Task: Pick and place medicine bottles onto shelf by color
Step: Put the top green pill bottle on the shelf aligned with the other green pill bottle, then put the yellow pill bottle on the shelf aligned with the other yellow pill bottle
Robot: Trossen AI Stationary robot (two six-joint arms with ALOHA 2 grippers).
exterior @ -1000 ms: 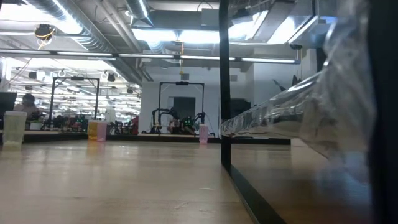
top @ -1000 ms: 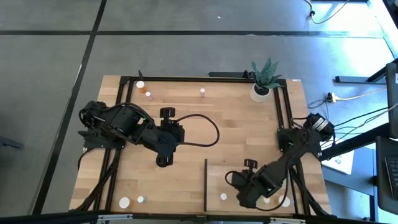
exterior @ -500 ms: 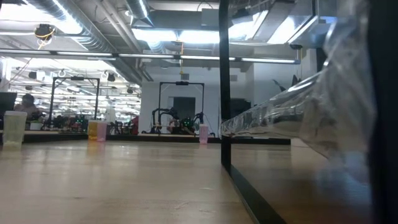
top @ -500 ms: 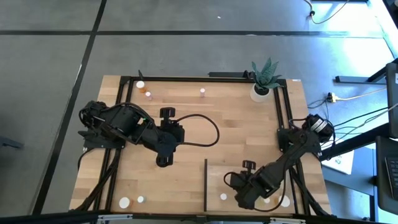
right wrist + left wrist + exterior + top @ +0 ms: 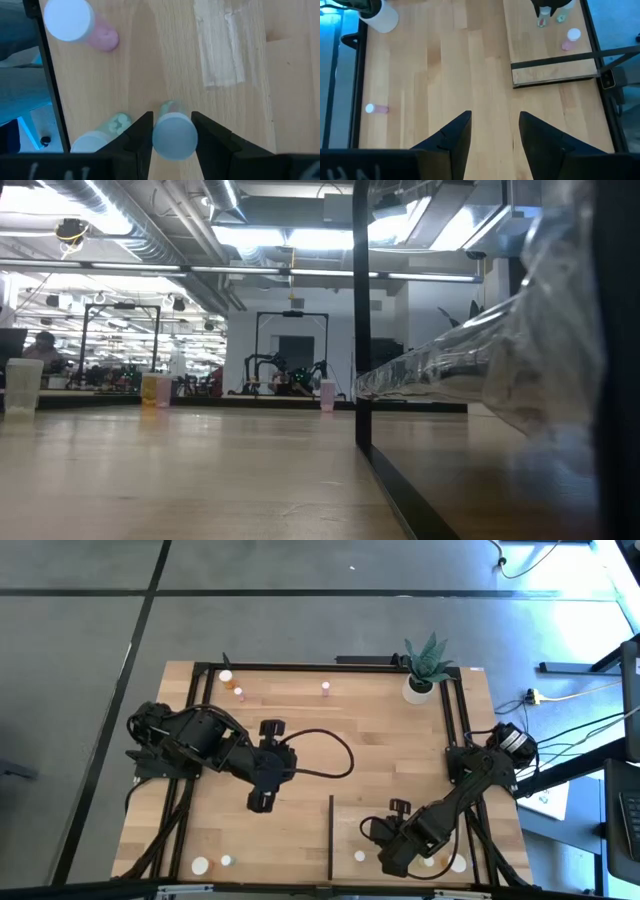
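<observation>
My right gripper (image 5: 174, 131) hangs over the light-wood shelf (image 5: 420, 815) at the table's near right, shut on a small white-capped bottle (image 5: 174, 136) with a pale body. Beside it on the shelf stand a pink bottle (image 5: 80, 24) and another pale one (image 5: 100, 137). A third bottle (image 5: 359, 856) stands nearer the table's right rail. My left gripper (image 5: 492, 131) hovers open above the bare table's middle left (image 5: 262, 802), holding nothing. Other bottles stand at the far left (image 5: 226, 675), far middle (image 5: 326, 688) and near left (image 5: 200, 865). My right gripper pinches the bottle's white cap (image 5: 174, 140) between its two fingers, one on each side. The fingers come from above, pointing steeply down. The bottle stays upright below them; whether its base rests on the shelf I cannot tell.
A potted plant in a white pot (image 5: 421, 686) stands at the far right corner. A black cable (image 5: 330, 750) loops across the table's middle. Black frame rails (image 5: 455, 720) run along the table's sides. Bare wood lies between the two arms.
My left gripper has turned slightly at the wrist while staying in place over the table, still open.
</observation>
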